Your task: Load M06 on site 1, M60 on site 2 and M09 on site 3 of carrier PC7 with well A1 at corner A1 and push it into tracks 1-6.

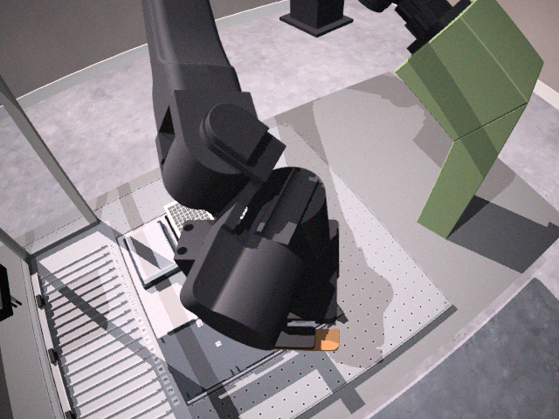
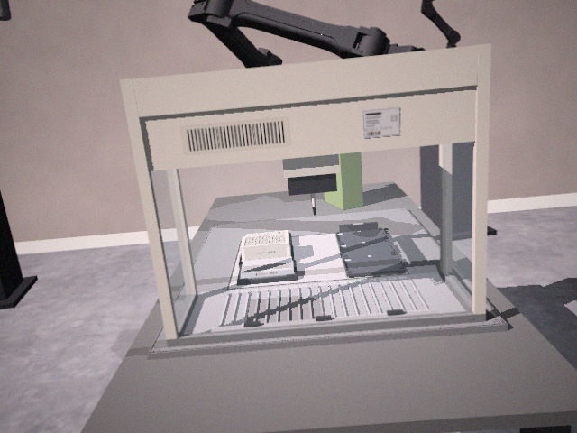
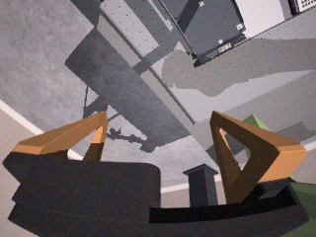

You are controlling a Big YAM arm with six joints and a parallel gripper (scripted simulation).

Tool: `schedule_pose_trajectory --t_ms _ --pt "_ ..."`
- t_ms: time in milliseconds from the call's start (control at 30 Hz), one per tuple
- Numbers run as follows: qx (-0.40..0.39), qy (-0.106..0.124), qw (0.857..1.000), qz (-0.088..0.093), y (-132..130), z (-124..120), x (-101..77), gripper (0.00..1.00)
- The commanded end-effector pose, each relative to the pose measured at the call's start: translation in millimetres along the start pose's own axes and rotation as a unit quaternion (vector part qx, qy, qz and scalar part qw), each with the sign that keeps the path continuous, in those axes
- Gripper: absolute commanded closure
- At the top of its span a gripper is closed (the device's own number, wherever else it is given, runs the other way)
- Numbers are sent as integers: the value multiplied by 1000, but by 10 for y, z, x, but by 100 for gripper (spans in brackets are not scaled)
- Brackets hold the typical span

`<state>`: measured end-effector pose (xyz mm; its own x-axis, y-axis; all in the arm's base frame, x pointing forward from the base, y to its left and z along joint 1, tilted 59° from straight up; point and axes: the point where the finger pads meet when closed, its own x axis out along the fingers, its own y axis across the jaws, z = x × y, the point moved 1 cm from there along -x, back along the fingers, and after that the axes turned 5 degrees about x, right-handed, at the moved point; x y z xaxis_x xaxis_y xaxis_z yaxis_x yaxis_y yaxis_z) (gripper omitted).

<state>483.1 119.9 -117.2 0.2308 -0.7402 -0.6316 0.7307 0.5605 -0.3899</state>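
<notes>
The carrier PC7 (image 1: 217, 356) is a long dark tray lying on the apron in front of the rails (image 1: 100, 335); its sites look empty. It also shows in the exterior view (image 2: 370, 252) and at the top of the wrist view (image 3: 192, 7). The flat 384-well plate M60 (image 1: 151, 257) sits in the nest nearest the rails. The deep-well block M09 (image 1: 182, 214) stands beside it, partly hidden by my arm. M06 is hidden behind the arm. My gripper (image 3: 158, 117) is open and empty, high above the table. One orange finger (image 1: 327, 339) shows near the carrier's outer end.
The beige instrument frame (image 2: 307, 116) spans over the rails (image 2: 325, 300), with a glass side post (image 1: 44, 153). A green block (image 1: 473, 103) stands at the table's far corner. The plates are stacked in line in the exterior view (image 2: 265, 256).
</notes>
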Motion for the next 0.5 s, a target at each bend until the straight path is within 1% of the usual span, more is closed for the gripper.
schedule_pose_trajectory --t_ms 0,33,133,200,267,300,367,433,467 --pt "-39 -6 999 12 -88 293 -5 0" --pt "-39 -6 999 12 -106 320 5 0" --pt "-75 -12 997 14 -225 472 64 0" --pt "-77 -13 997 14 -306 572 103 0" --pt "-77 -13 997 14 -306 572 103 0" --pt "-95 -18 995 15 -339 610 106 0" --pt "-115 -22 993 13 -438 713 160 0" --pt "-115 -22 993 13 -525 805 197 0" --pt "-131 -27 991 11 -573 850 215 0"
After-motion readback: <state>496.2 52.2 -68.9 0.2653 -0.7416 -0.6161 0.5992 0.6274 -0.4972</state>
